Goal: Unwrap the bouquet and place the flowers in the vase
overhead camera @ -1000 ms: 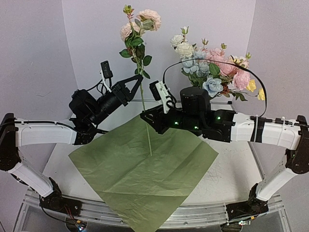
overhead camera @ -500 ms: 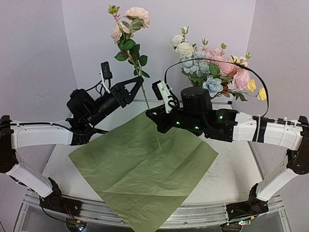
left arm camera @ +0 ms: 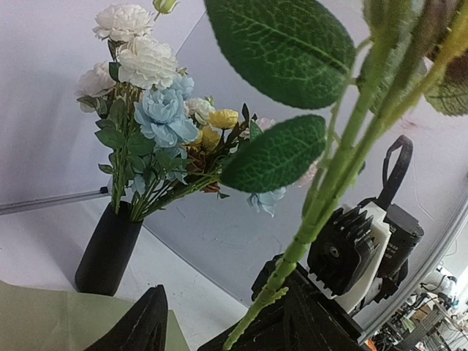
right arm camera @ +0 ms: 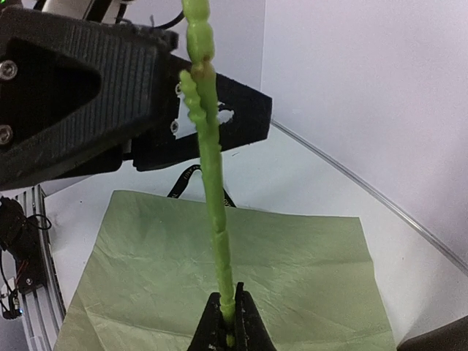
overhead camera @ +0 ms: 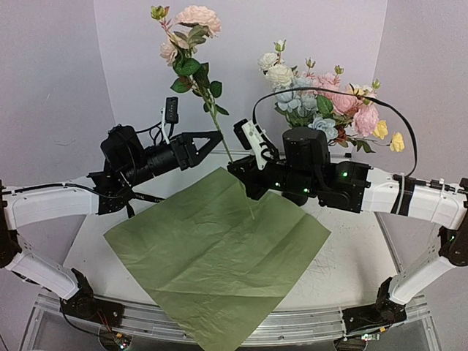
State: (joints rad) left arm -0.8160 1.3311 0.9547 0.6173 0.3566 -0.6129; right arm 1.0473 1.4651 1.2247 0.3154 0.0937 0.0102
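A long-stemmed pink rose spray (overhead camera: 191,16) stands tilted above the table. My right gripper (overhead camera: 242,181) (right arm camera: 230,323) is shut on its green stem (right arm camera: 217,219) low down. My left gripper (overhead camera: 216,137) (left arm camera: 230,316) is open, its fingers apart on either side of the same stem (left arm camera: 322,212), higher up. The bouquet's paper (overhead camera: 219,252) lies spread flat, green side up. Its black ribbon (right arm camera: 184,183) lies at the paper's far edge. The black vase (left arm camera: 108,250) holds blue, cream, pink and yellow flowers (overhead camera: 322,102); in the top view my right arm hides the vase.
The table's white surface (overhead camera: 351,270) shows to the right of the paper. Purple walls (overhead camera: 58,73) close in the back and both sides. My two arms meet over the paper's far corner.
My left gripper is still open around the stem, while the right gripper still holds it. The rose spray has leaned further left and risen a little.
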